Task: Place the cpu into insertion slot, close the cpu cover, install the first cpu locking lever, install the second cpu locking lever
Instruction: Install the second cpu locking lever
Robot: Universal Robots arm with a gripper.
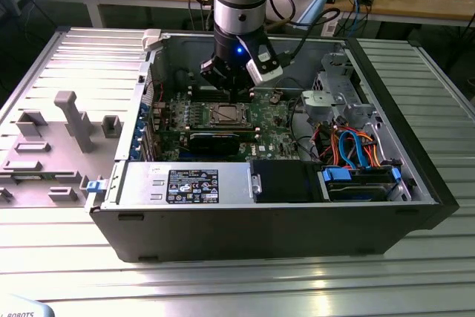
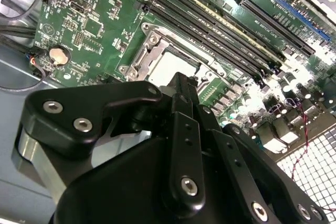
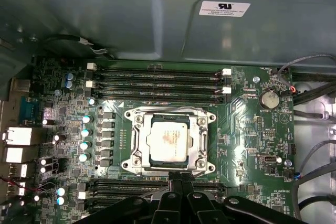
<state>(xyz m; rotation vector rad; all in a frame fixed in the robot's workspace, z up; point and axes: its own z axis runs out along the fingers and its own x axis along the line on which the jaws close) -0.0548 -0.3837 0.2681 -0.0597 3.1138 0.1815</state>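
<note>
A ribbed metal table (image 1: 67, 257) carries an open computer case (image 1: 297, 224); a wooden table (image 1: 415, 5) cluttered with cables stands behind. Inside lies a green circuit board (image 3: 262, 140). The cpu (image 3: 167, 140) sits in the insertion slot (image 3: 137, 167), framed by the cpu cover (image 3: 202, 121). The pincer (image 3: 177, 181), pressed together, hovers just beside it.

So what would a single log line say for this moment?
tool: hovering beside socket | silver-grey square cpu: seated in socket | silver metal frame cover: down around chip | holding: nothing seen
</note>
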